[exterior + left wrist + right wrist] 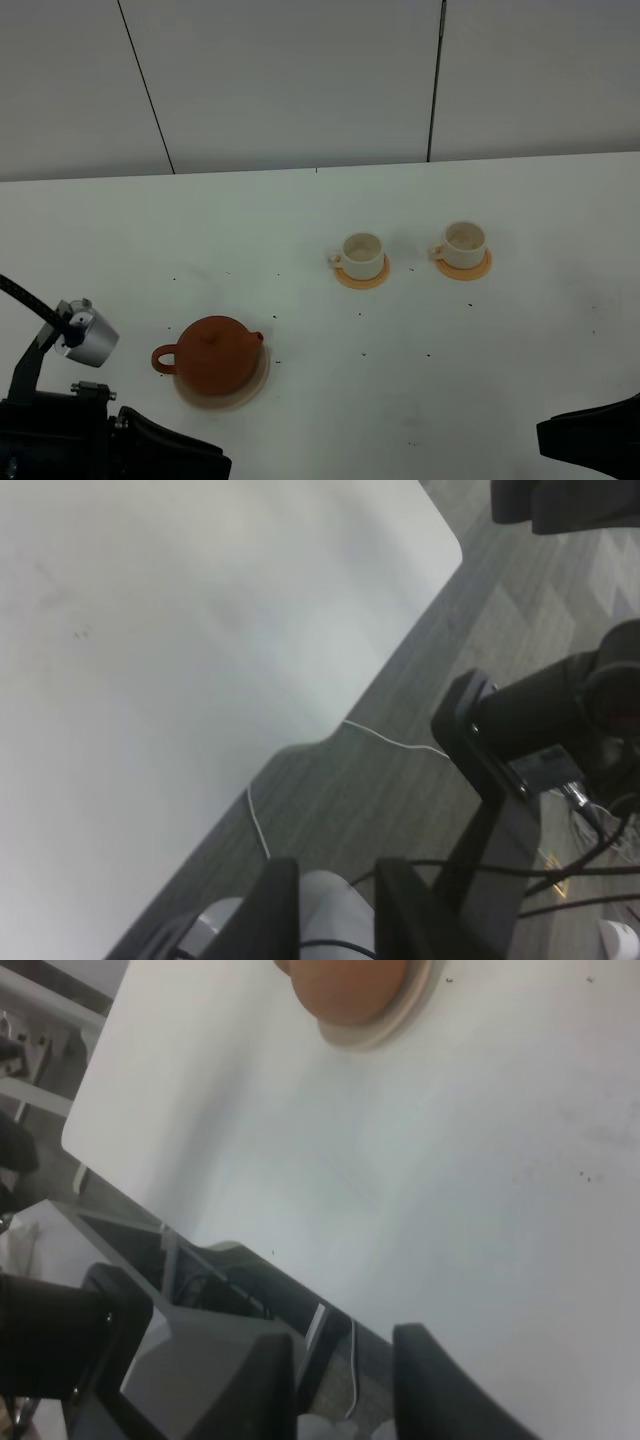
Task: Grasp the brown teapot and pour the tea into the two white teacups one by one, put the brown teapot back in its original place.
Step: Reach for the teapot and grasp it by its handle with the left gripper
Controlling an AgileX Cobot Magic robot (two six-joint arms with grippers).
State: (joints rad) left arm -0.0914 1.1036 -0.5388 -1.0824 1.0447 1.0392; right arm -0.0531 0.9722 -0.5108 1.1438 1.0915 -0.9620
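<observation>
Brown teapot [212, 358] sits upright on its beige coaster [232, 399], near-left part of the white table [300, 205], lid on. Loop handle points left, short spout to the right & slightly far. Nothing touches it. R wrist view catches only part of the pot, cut off by the frame edge, w/ the coaster rim showing under it.

Two white teacups stand farther back, right of centre, side by side & well apart from the pot. Left teacup [362, 250] is on an orange saucer [360, 282], right teacup [464, 240] on its own saucer [467, 271]. Both upright, tiny handles to the left. Can't tell if there's any tea in them.

L gripper [338, 865] is low at the near-left edge of the table. Its fingers are apart w/ a clear gap btwn them, gripping nothing. Beyond it: table edge, grey carpet [400, 790], thin white cable [392, 742].

R gripper [340, 1335] is at the near-right edge. Fingers spread too, nothing btwn them.

Both grippers are well apart from pot & cups.

Small dark specks [364, 353] lie scattered on the tabletop, mostly btwn pot & cups.
</observation>
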